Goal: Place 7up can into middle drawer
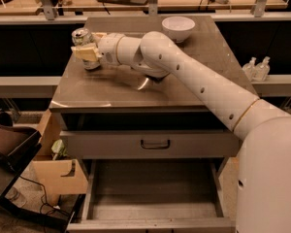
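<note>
The 7up can, silvery with a shiny top, stands upright at the far left of the cabinet top. My gripper is right at the can, reaching in from the right, and its tan front part covers the can's lower half. The white arm stretches across the top from the lower right. The middle drawer is pulled open below, grey, with a bare floor. It sits under the shut drawer front with the dark handle.
A white bowl stands at the back right of the top. A dark object lies partly under my arm. A cardboard box and a dark chair stand left of the cabinet. Two small bottles sit at the right.
</note>
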